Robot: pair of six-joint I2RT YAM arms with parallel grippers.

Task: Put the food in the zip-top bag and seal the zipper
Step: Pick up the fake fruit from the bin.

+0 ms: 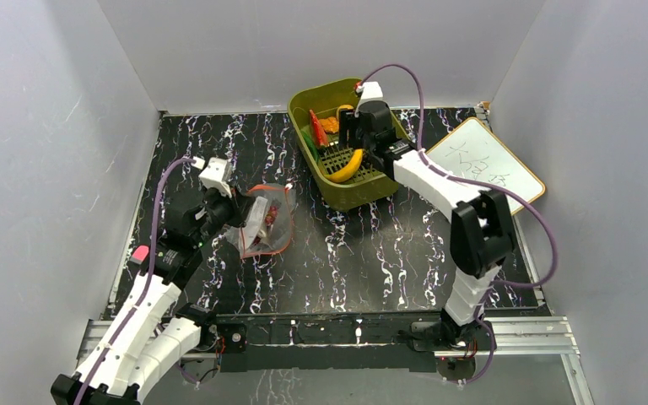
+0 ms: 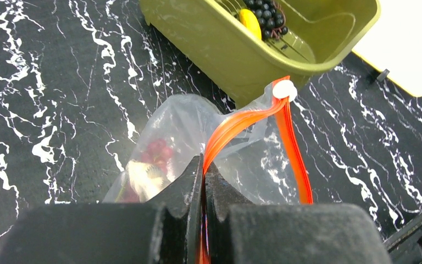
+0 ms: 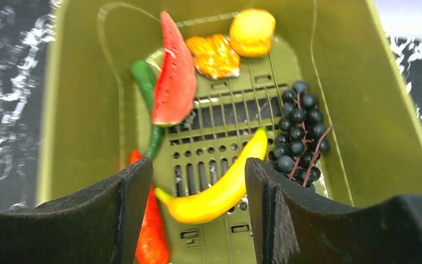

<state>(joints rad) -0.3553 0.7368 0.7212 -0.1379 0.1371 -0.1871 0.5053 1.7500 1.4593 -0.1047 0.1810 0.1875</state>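
The clear zip-top bag [image 1: 263, 221] lies left of centre with red food inside; it also shows in the left wrist view [image 2: 170, 143]. My left gripper [image 2: 203, 170] is shut on its red-orange zipper [image 2: 242, 124], holding the mouth up. My right gripper [image 3: 198, 187] is open above the olive basket [image 3: 77, 110], with the yellow banana [image 3: 220, 190] lying on the basket floor below its fingers. The basket also holds a watermelon slice [image 3: 175, 74], dark grapes [image 3: 302, 129], an orange [image 3: 251, 32], a red chili [image 3: 151, 236], a green piece [image 3: 145, 82] and an orange bit [image 3: 215, 55].
The olive basket [image 1: 312, 97] stands at the back centre, close to the bag. A white board [image 1: 485, 164] lies at the back right. Grey walls enclose the black marbled table [image 1: 371, 253].
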